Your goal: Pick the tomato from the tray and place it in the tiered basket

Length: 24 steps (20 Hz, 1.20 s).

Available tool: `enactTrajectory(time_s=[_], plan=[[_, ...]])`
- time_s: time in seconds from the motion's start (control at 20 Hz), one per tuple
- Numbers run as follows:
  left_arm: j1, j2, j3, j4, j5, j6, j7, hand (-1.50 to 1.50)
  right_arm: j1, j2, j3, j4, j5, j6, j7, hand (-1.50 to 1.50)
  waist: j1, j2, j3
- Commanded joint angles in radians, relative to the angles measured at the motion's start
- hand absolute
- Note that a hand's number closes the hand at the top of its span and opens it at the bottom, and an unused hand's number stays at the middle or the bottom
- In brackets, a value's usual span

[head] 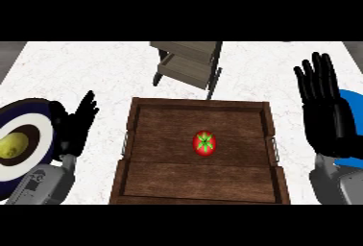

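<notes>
- The tomato point(204, 143) lies near the middle of the wooden tray point(152, 163), touched by neither hand.
- The tray sits on the white worktop point(92, 67).
- The tiered basket point(188, 62) stands just beyond the tray's far edge.
- The right hand point(327, 113) is to the right of the tray, fingers straight, grasping nothing, over a blue plate point(353, 103).
- The left hand point(77, 126) is to the left of the tray, released, beside a dark plate point(21, 139) carrying a yellow fruit point(13, 145).

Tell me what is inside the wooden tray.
The wooden tray holds only one tomato, red with a green top, lying near its middle. The tray's near end runs out of view at the bottom, so that part cannot be checked.
</notes>
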Motion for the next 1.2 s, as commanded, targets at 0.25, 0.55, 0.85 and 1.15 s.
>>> enactTrajectory(time_s=[0.25, 0.55, 0.85, 1.15], plan=[[-0.150, 0.106, -0.125, -0.137, -0.212, -0.084, -0.186, 0.00, -0.272, 0.075, 0.403, -0.091, -0.045, 0.375, 0.077, 1.50, 0.157, -0.033, -0.008], [-0.026, 0.139, -0.142, -0.226, -0.290, -0.054, -0.264, 0.00, -0.297, 0.230, 0.445, 0.168, 0.252, 0.014, 0.225, -1.50, 0.045, -0.021, -0.007], [0.046, 0.141, -0.120, -0.274, -0.307, -0.049, -0.262, 0.00, -0.476, 0.034, 0.417, 0.097, 0.222, 0.288, 0.448, -1.50, 0.023, -0.026, -0.008], [0.041, 0.145, -0.102, -0.247, -0.299, -0.050, -0.247, 0.00, -0.608, -0.176, 0.570, 0.058, 0.366, 0.481, 0.733, -1.50, -0.003, -0.035, -0.013]])
